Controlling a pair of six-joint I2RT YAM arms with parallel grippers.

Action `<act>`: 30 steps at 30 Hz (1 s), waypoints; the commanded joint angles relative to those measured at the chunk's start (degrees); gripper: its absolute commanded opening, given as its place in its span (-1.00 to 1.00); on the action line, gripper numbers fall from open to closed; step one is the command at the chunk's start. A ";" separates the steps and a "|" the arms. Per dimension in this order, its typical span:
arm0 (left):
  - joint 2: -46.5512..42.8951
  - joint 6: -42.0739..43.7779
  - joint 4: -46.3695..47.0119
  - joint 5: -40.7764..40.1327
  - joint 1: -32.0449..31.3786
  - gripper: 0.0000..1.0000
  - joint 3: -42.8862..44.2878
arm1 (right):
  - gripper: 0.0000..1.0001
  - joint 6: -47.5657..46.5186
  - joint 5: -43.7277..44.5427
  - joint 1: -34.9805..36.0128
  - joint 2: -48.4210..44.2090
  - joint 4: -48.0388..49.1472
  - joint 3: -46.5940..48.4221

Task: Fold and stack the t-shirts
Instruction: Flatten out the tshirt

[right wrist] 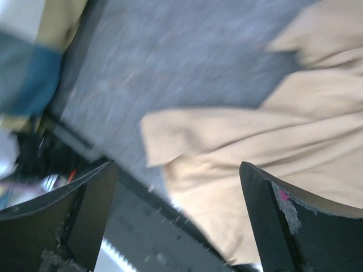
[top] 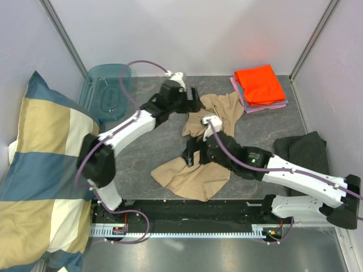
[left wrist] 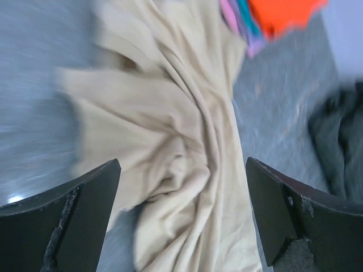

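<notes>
A crumpled tan t-shirt lies stretched across the middle of the table, its far part bunched up. My left gripper hovers open over that far end; its wrist view shows twisted tan folds between the wide-apart fingers, nothing gripped. My right gripper hangs open over the near part, with the shirt's edge below its spread fingers. A folded stack of t-shirts, orange on top of blue and pink, sits at the back right and shows as a folded stack in the left wrist view.
A dark grey striped cloth lies at the right edge. A big blue-and-cream checked pillow fills the left side. A clear teal tray stands at the back left. The black rail runs along the near edge.
</notes>
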 commanded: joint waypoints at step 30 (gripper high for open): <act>-14.38 -22.02 11.51 -17.64 -29.16 1.00 -35.38 | 0.96 -24.08 -22.27 -44.34 55.22 11.51 34.16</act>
